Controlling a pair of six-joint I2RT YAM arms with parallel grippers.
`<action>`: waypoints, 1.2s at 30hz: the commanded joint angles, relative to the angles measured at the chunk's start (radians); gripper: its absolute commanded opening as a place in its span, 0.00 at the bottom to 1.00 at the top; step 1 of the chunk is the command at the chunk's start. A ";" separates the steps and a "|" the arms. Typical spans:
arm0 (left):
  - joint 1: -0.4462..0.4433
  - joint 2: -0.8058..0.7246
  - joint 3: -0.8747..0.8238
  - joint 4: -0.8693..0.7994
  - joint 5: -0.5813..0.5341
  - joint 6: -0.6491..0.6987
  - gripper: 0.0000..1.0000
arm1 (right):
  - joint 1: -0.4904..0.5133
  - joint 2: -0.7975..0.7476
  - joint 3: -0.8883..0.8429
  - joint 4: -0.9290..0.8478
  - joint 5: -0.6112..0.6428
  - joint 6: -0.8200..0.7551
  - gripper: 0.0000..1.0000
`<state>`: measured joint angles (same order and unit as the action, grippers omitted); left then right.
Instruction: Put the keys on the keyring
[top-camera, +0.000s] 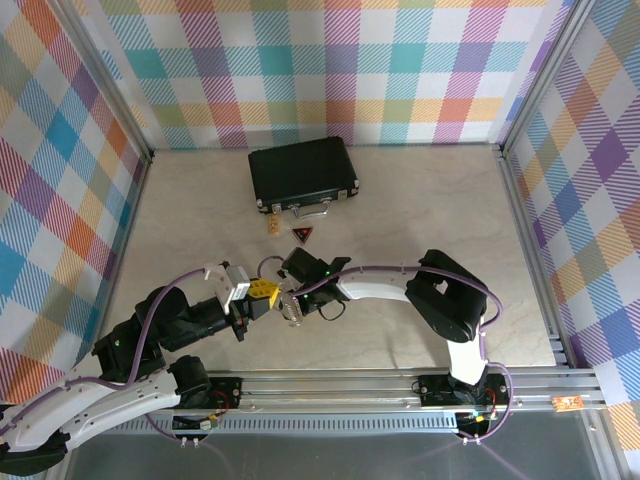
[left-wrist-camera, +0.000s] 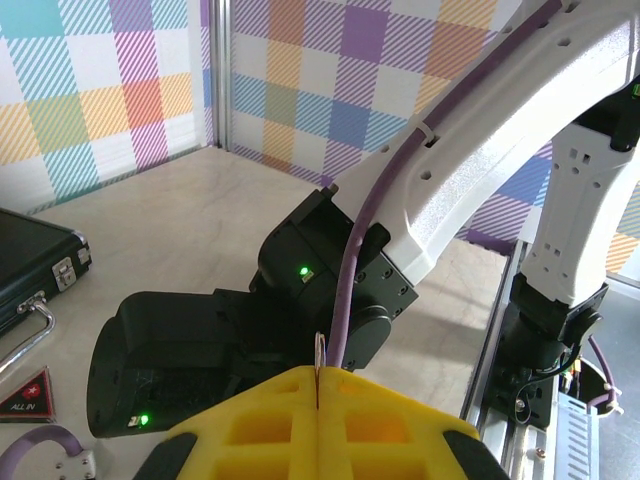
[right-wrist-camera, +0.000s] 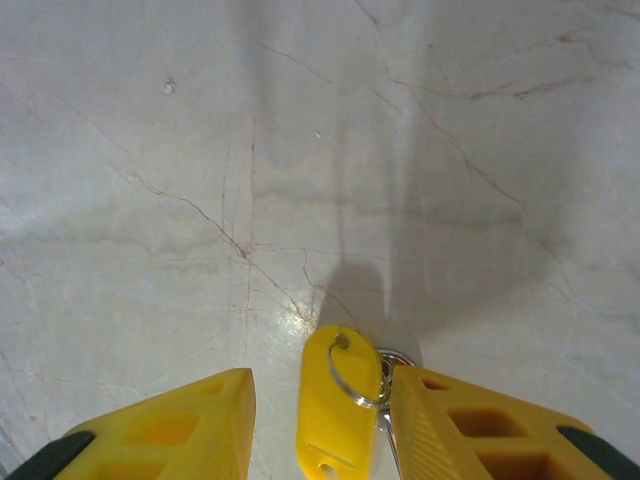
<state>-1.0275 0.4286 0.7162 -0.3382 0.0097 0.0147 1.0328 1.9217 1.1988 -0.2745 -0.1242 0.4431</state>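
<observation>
Hazard: keyring (left-wrist-camera: 318, 350) pinched in pressed-together left gripper (left-wrist-camera: 318, 388); key (right-wrist-camera: 335, 415) unclamped within spread right gripper (right-wrist-camera: 322, 385), so only the keyring could be dropped.

Lab test cell; plaid backdrop walls (top-camera: 330, 70), aluminium frame (top-camera: 400, 385), marble-look tabletop (top-camera: 400, 200).

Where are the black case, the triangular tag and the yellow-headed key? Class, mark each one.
black case (top-camera: 303, 172): top external view, middle of its lid.
triangular tag (top-camera: 302, 235): top external view, its centre.
yellow-headed key (right-wrist-camera: 335, 410): right wrist view, its yellow plastic head.
</observation>
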 joint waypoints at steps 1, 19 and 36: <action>-0.008 -0.015 -0.001 0.043 0.017 -0.006 0.00 | -0.020 -0.016 -0.011 0.020 -0.051 -0.043 0.40; -0.008 0.001 0.003 0.045 0.029 -0.007 0.00 | -0.031 -0.035 -0.008 0.001 -0.076 -0.299 0.36; -0.008 0.001 -0.001 0.047 0.034 -0.006 0.00 | -0.082 -0.020 -0.016 0.011 -0.173 -0.491 0.35</action>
<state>-1.0275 0.4320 0.7162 -0.3382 0.0360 0.0147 0.9672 1.9213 1.1969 -0.2836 -0.2562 0.0013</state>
